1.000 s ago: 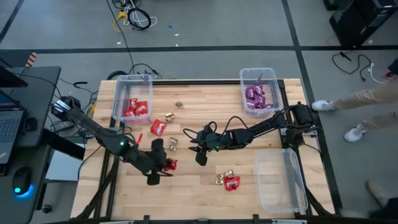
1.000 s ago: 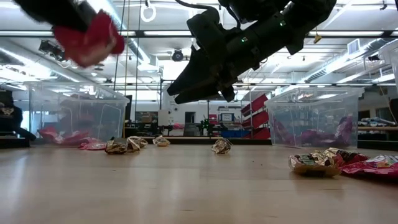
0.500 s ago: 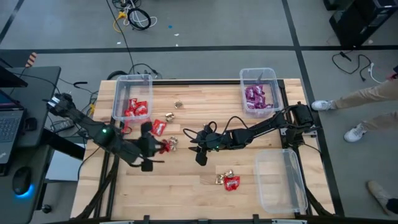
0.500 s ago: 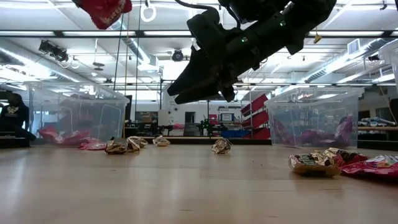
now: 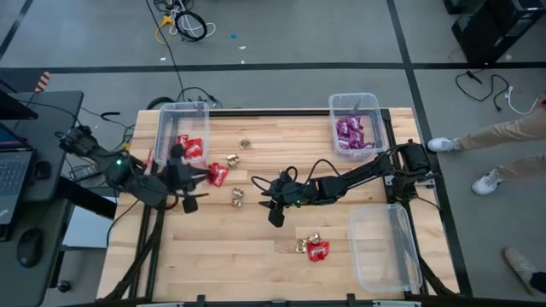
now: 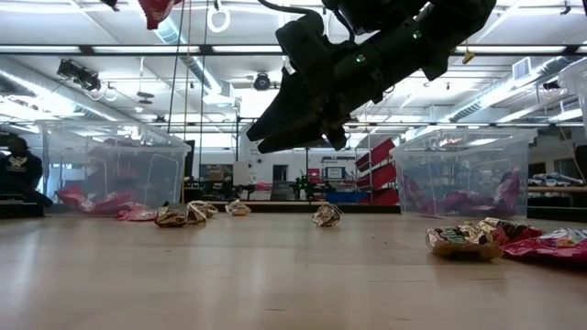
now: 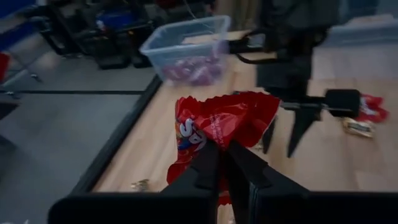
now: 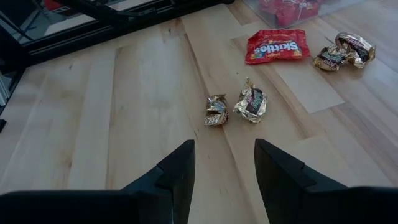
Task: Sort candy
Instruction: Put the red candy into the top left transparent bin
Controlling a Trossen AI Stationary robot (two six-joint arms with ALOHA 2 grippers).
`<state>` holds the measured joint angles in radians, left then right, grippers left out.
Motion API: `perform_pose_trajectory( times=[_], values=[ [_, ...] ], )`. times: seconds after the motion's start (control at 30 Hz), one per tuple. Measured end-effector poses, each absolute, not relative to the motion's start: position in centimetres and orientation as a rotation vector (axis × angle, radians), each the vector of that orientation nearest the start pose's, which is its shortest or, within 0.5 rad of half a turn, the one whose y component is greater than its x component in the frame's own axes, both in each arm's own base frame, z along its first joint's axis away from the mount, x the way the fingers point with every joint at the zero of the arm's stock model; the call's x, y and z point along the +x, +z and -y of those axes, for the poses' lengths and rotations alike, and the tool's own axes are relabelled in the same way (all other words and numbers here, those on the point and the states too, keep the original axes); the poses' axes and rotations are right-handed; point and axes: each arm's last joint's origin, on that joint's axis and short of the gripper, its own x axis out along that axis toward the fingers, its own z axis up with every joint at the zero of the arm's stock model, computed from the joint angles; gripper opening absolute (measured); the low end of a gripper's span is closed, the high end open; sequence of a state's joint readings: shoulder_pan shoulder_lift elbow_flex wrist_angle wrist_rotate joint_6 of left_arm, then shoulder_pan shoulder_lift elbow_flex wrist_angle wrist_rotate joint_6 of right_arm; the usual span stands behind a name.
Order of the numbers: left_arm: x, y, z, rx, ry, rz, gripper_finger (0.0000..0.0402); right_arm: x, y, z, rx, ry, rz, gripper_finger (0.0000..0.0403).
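We see red Skittles packet (image 7: 217, 124), white lettering, between dark left gripper (image 7: 227, 163) fingers. We note gold foil pieces (image 8: 236, 106) on pale wood table (image 8: 124, 112). We spot purple packets (image 5: 350, 132) in clear bin (image 5: 378, 107).

Bright, even light falls from long ceiling strips (image 6: 385, 50) seen glaring white in the low view. Shadows on the wooden table (image 5: 281, 247) are faint and short. The left wrist view is soft (the background bin (image 7: 186, 50) is smeared), while the right wrist view stays fairly crisp on the table planks.
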<state>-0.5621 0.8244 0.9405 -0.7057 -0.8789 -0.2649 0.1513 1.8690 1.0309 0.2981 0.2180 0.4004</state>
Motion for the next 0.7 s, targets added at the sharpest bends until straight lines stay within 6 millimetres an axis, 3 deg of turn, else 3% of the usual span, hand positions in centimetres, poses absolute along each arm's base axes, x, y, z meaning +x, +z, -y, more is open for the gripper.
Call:
perform_pose_trajectory(
  times=[0.3, 0.7],
  values=[
    [12.6, 34.2, 4.9, 0.144, 0.479, -0.354, 0.0015, 38.5, 16.4, -5.2, 0.29, -0.169, -0.509, 0.0151],
    [12.7, 34.1, 2.5, 0.159, 0.752, -0.354, 0.0014, 38.5, 16.4, -5.2, 0.291, -0.17, -0.509, 0.0151]
  ],
)
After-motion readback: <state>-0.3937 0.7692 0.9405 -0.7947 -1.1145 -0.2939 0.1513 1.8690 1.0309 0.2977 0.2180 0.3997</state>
